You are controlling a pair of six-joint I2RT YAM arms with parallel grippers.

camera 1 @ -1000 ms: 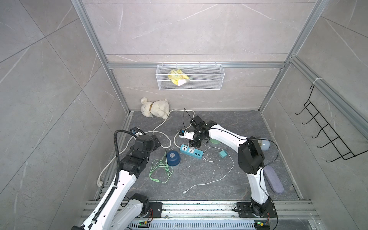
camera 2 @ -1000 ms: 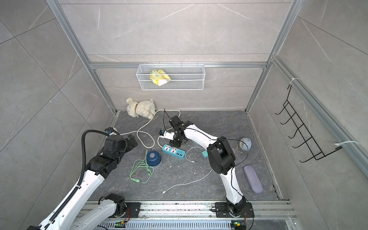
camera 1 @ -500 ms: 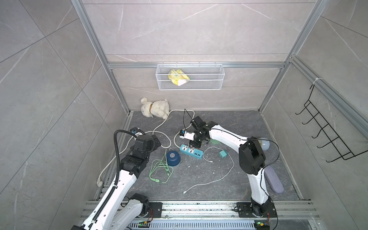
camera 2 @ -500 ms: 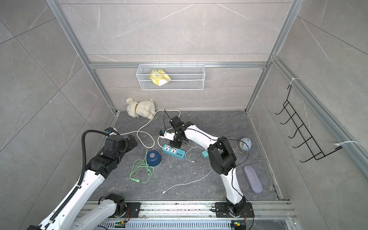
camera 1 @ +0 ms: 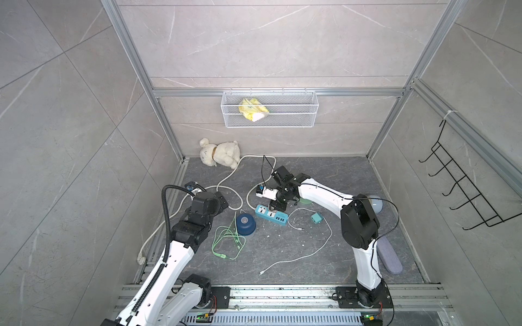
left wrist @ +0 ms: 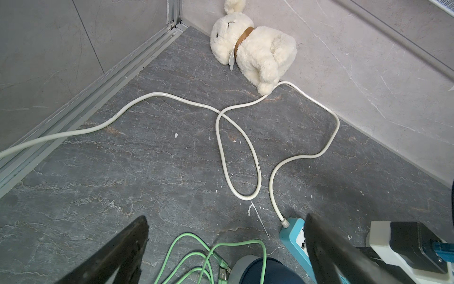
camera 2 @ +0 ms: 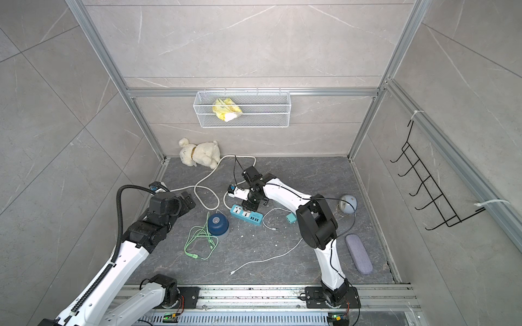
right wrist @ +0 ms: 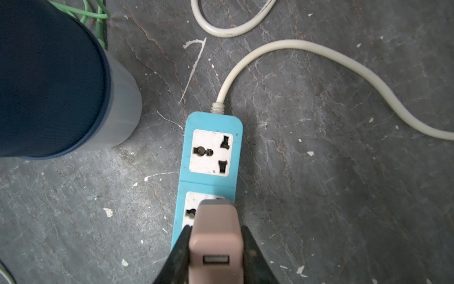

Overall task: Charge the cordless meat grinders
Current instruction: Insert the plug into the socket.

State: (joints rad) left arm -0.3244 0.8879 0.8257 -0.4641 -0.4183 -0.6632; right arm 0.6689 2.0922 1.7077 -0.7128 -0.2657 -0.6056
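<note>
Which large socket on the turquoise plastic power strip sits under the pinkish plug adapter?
The socket farther from the thick white cord: the right gripper holds the pinkish adapter over it. The cord-side socket is uncovered.

1. Two dome-shaped cordless meat grinders: one navy blue grinder (camera 1: pixel 245 224) with a clear base, one mint green grinder (camera 1: pixel 306 201), mostly hidden.
2. One light blue plastic power strip (camera 1: pixel 271 216) with one thick white cord (right wrist: pixel 294 44).
3. Two thin cables: one green cable (camera 1: pixel 236 240), one white cable (camera 1: pixel 291 261).
4. Two plug adapters: one beige-pink block (right wrist: pixel 216 236), one small teal cube (camera 1: pixel 317 217).
5. One cream plush toy (camera 1: pixel 220 153).
6. One white wire basket (camera 1: pixel 296 120) holding one yellow packet (camera 1: pixel 252 109).
7. One black wire hook rack (camera 1: pixel 465 178), one grey-lilac oblong case (camera 2: pixel 358 254), one pale blue-grey ball gadget (camera 2: pixel 348 203).
</note>
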